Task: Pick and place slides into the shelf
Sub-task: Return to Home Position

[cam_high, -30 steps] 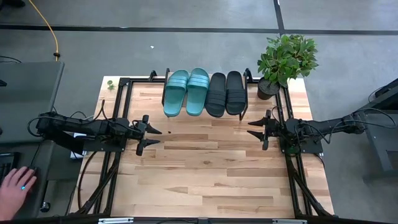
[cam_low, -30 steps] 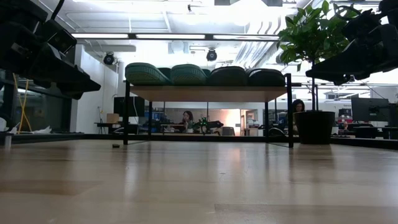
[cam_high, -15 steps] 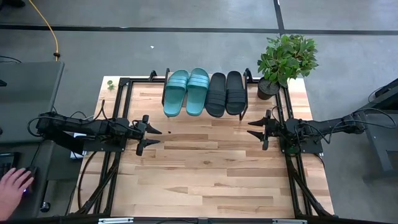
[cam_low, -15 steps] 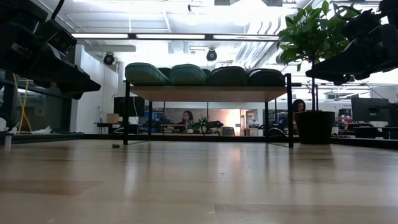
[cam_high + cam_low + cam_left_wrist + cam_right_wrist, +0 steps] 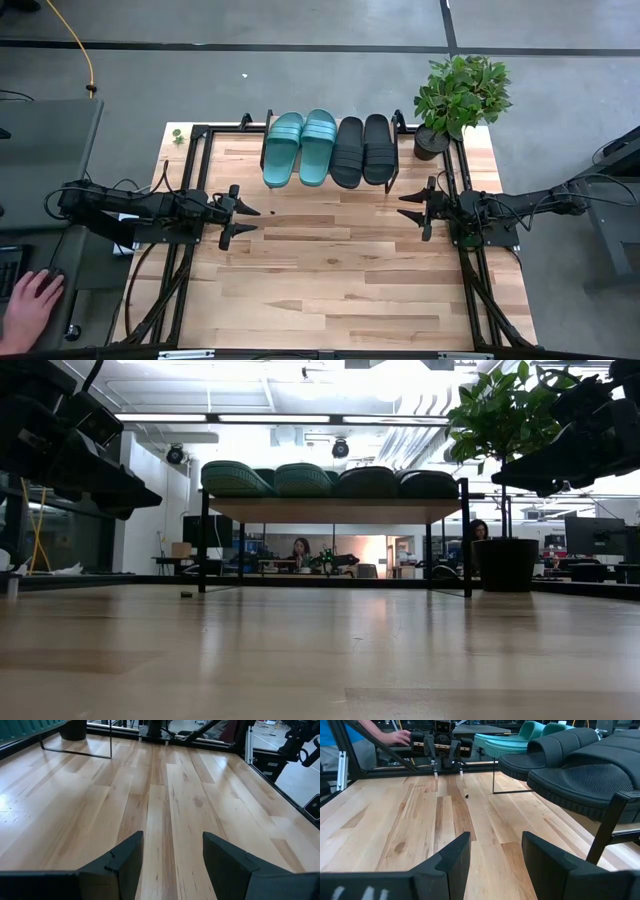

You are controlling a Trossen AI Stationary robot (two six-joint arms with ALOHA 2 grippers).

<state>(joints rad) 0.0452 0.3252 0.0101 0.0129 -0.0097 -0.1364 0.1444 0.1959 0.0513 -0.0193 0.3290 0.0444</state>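
Observation:
Two teal slides [image 5: 299,147] and two black slides [image 5: 363,150] lie side by side, soles down, on top of the shelf [image 5: 335,510] at the table's far edge; in the right wrist view the black slides [image 5: 580,765] are nearest. My left gripper [image 5: 248,221] hovers open above the table's left side, pointing right. My right gripper [image 5: 409,207] hovers open above the right side, pointing left. In both wrist views only bare wood lies between the fingers of the left gripper [image 5: 172,865] and the right gripper [image 5: 495,860].
A potted plant [image 5: 458,98] stands at the far right corner beside the shelf. A person's hand [image 5: 30,305] rests off the table at the near left. A small dark speck [image 5: 467,796] lies on the wood. The wooden tabletop [image 5: 330,280] spreads between the arms.
Both arms have kept still. The person's hand at the near left has shifted slightly beside the table.

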